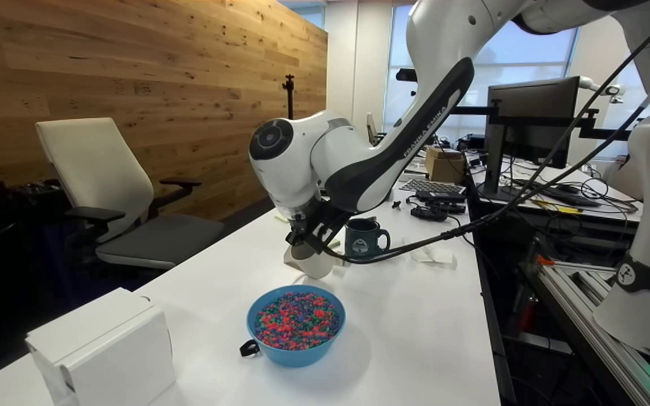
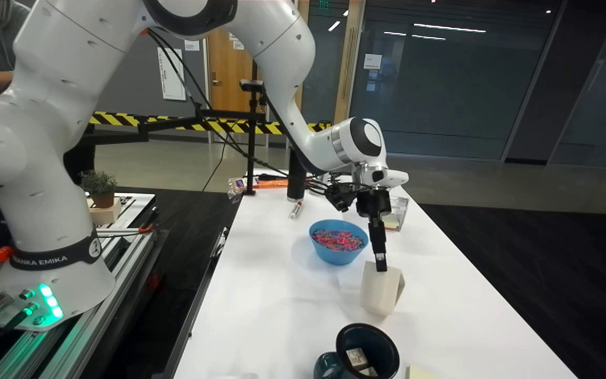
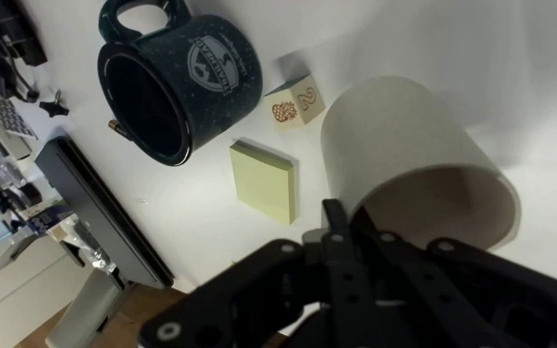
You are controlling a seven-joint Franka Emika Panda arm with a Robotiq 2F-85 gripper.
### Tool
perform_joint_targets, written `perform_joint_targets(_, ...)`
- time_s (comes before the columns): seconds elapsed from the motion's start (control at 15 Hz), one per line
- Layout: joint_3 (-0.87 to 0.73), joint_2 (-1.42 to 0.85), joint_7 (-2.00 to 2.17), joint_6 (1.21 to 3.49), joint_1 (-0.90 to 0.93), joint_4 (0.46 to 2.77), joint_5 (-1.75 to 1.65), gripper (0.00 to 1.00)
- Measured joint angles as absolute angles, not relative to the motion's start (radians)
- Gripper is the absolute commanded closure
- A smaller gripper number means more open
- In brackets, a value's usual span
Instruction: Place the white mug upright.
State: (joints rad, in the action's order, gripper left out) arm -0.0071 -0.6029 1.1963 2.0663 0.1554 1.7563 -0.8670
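In an exterior view, your gripper (image 1: 306, 243) is at the rim of the white mug (image 1: 318, 265), which is tilted above or on the desk (image 1: 415, 316), its mouth turned up toward the office chair (image 1: 127, 197). Near it you have the dark green mug (image 1: 357, 239), upright, handle out to one side. The blue bowl (image 1: 297, 356) holds colourful bits (image 1: 298, 321), and a white box (image 1: 99, 349) stands in the foreground.

In an exterior view, you see the white mug between the bowl and the dark green mug, tipped, your fingertips (image 2: 381, 262) at its upper edge. Pale blocks (image 2: 357, 359) show inside the dark green mug. Whether the white mug touches the desk, you cannot tell.

In the wrist view, your fingers are close together, the white mug's wall pinched between them, one outside, one in its mouth. A wooden block (image 3: 295, 104) printed with a pineapple and a 2 sits between the two mugs; a yellow sticky-note pad (image 3: 264, 183) lies near.
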Motion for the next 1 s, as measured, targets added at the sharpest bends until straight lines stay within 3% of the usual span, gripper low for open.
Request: perform_joint_targets(1.0,-0.06,-0.587,1.303,2.38,0.133,1.768,-0.573,0.99)
